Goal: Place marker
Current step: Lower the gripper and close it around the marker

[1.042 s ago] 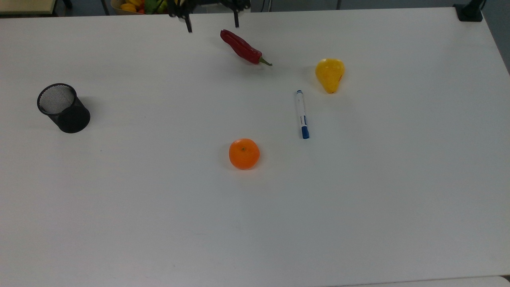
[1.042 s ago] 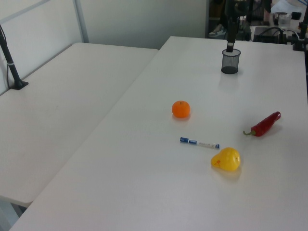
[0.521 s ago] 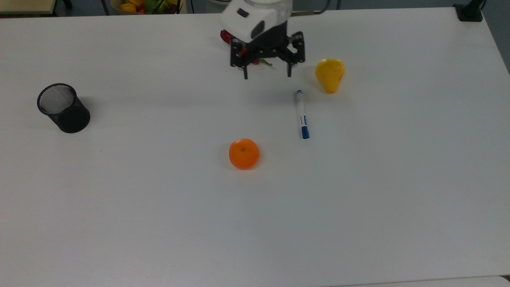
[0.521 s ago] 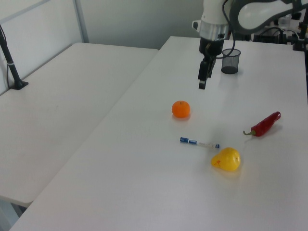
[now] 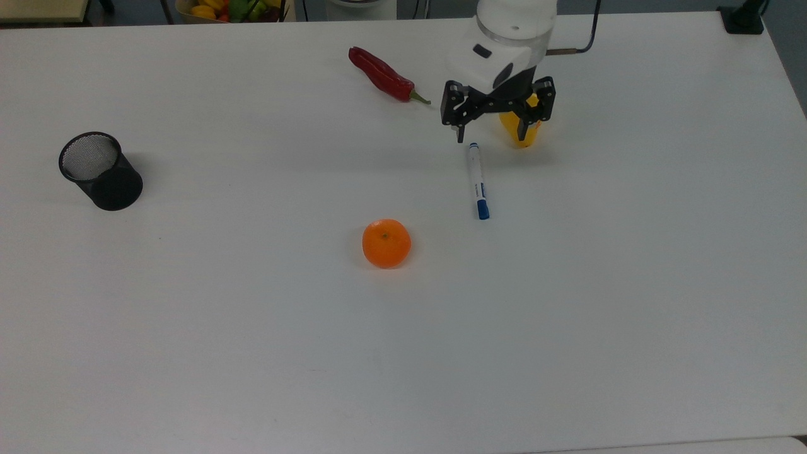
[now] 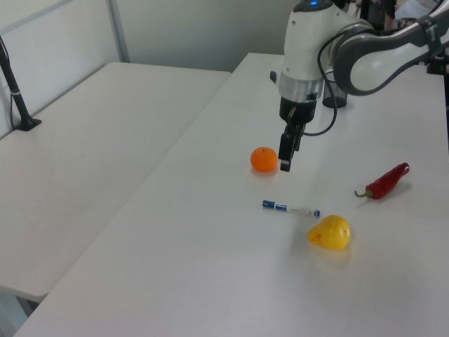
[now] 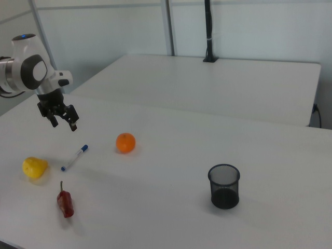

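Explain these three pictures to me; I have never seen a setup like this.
They show one moment from three cameras: one looks down from above, two look across the table from opposite sides. The white machine is a robot arm; the black part at its end is its pincer, two fingers that close on things. It is open, holds nothing and hangs above the table. On the table lie a marker, an orange, a yellow pear and a red pepper, and a black mesh cup stands apart. In the top view the pincer is just above the marker's uncapped end, partly hiding the pear.
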You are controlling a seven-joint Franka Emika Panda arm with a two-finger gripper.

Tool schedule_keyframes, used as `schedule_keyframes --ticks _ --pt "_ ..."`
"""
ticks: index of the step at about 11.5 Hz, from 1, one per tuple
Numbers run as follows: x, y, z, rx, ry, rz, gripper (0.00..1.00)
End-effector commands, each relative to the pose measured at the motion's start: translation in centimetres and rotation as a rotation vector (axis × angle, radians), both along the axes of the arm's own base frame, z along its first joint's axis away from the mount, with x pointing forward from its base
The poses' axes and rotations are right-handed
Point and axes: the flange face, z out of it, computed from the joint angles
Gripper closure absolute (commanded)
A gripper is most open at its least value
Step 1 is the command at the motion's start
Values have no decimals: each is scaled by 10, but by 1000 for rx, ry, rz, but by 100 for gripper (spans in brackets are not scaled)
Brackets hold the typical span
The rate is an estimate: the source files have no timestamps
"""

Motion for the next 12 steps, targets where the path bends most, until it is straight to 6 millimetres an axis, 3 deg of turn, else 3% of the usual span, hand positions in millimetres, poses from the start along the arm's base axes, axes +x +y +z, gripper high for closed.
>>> schedule_keyframes --ticks 1,5,8,12 --pt "6 11 -35 -13 -18 -2 10" --pt "8 25 -78 -54 -9 43 22" --pt "7 24 -102 -82 10 60 29" --pt "6 20 -121 -88 18 69 46"
